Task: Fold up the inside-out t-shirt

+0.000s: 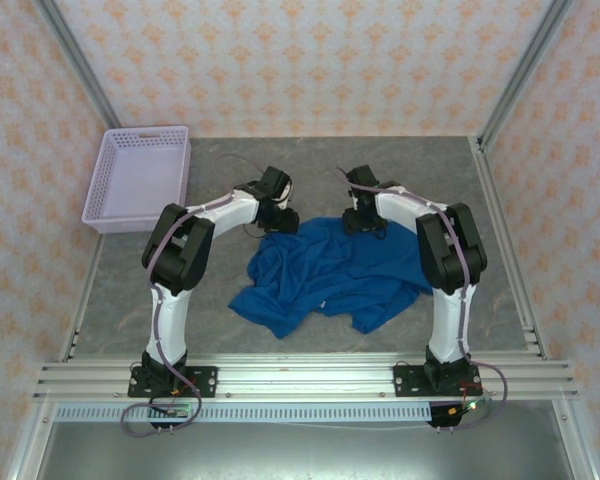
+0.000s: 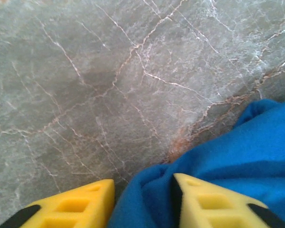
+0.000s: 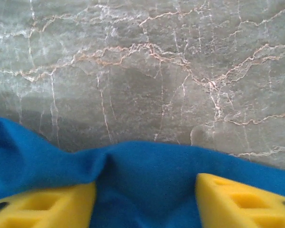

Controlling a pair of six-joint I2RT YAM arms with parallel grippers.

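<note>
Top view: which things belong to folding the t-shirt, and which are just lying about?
For the job: t-shirt, left gripper, right gripper.
Lying about: basket.

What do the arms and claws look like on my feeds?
Both arms match. The left arm and right arm have white links, bulky black joints and black bases, with a pale cable running along each. The left claw and right claw have yellow fingers with rectangular cut-outs and black trim.
</note>
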